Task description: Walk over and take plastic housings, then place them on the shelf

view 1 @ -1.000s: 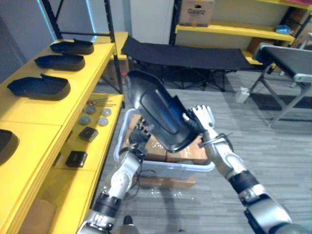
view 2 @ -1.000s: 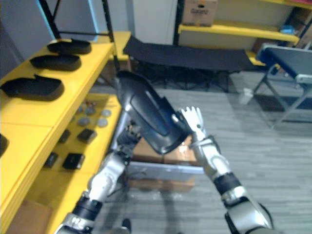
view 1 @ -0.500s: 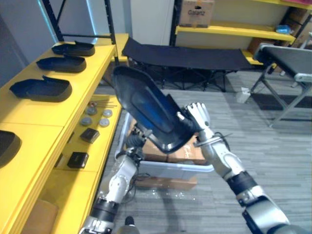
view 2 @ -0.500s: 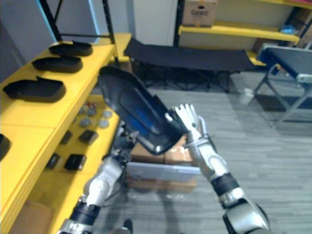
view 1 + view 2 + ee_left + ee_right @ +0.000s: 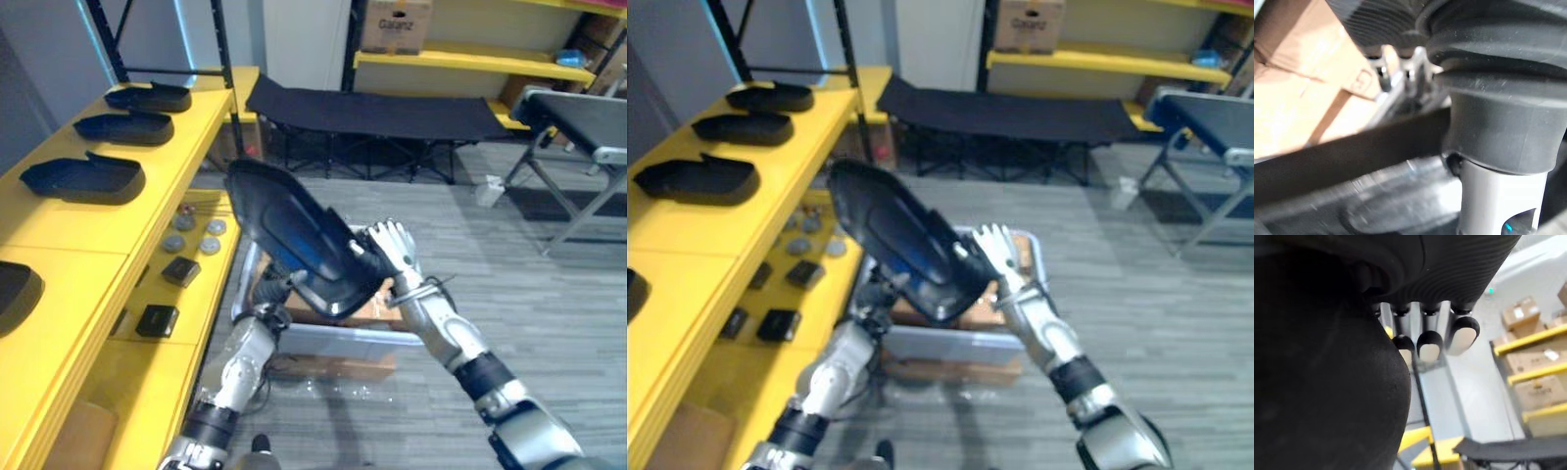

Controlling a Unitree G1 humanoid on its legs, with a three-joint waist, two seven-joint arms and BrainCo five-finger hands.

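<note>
Right hand (image 5: 390,251), fingers flat, and left hand (image 5: 277,294), hold hidden, brace the black housing (image 5: 294,233); even pressure is needed swinging toward the yellow shelf (image 5: 88,227).

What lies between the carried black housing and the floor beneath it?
A pale crate of cardboard boxes sits on the floor under the housing, visible in both eye views.

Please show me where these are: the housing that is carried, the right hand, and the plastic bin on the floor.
carried housing (image 5: 294,230): left eye view, its dark glossy middle.
right hand (image 5: 395,247): left eye view, its silver fingers.
plastic bin (image 5: 328,340): left eye view, front wall.
</note>
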